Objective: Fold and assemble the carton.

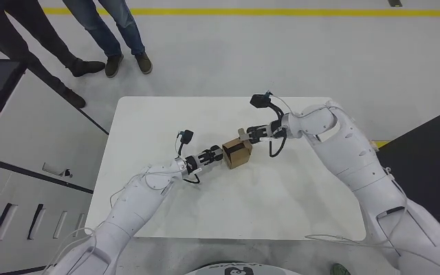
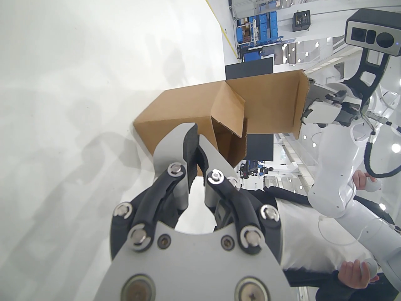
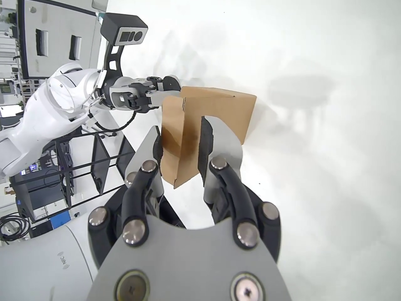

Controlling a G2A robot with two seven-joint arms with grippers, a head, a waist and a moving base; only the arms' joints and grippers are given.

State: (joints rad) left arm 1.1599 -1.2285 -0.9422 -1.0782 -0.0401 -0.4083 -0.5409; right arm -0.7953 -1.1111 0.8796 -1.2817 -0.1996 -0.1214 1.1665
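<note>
Left gripper: my left gripper (image 2: 197,137) is shut on nothing, its tips against the outside of a carton wall, on the side facing the worktop's left edge.
Right gripper: my right gripper (image 3: 181,128) straddles a bent flap on the opposite side, its fingers set wide and both pads against cardboard.
Carton: the brown carton (image 1: 236,153) stands near the middle of the worktop (image 1: 289,199), flaps unfolded, between both grippers.
In the way: from my right wrist, that flap hides the carton's inside.
Around: a grey cabinet (image 1: 34,124) stands beside the worktop's left edge, and a yellow floor line (image 1: 275,11) runs beyond the far edge.
</note>
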